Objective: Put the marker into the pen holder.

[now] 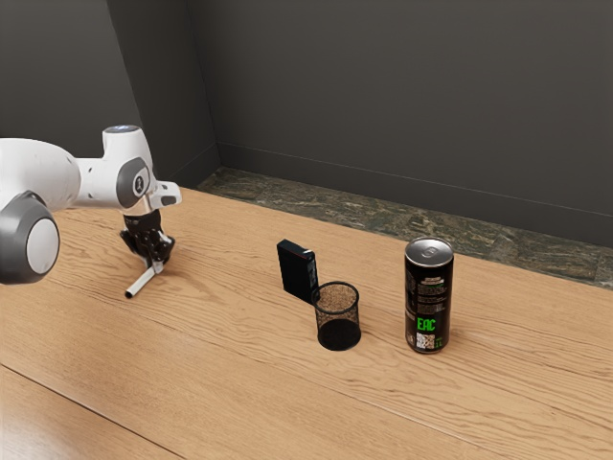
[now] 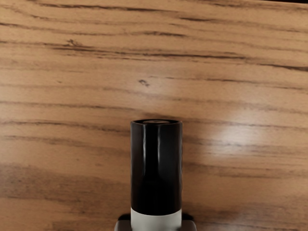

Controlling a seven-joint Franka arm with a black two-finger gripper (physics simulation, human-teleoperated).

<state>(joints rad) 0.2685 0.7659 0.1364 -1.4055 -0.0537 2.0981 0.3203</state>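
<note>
Marker (image 1: pixel 143 280) juts from the end effector (image 1: pixel 156 264), pinched between fingers its width apart.

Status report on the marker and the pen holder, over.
Gripper shut on marker. Marker still short of pen holder. Black box close beside the holder, on the arm's side, possibly in the way. Over.
</note>
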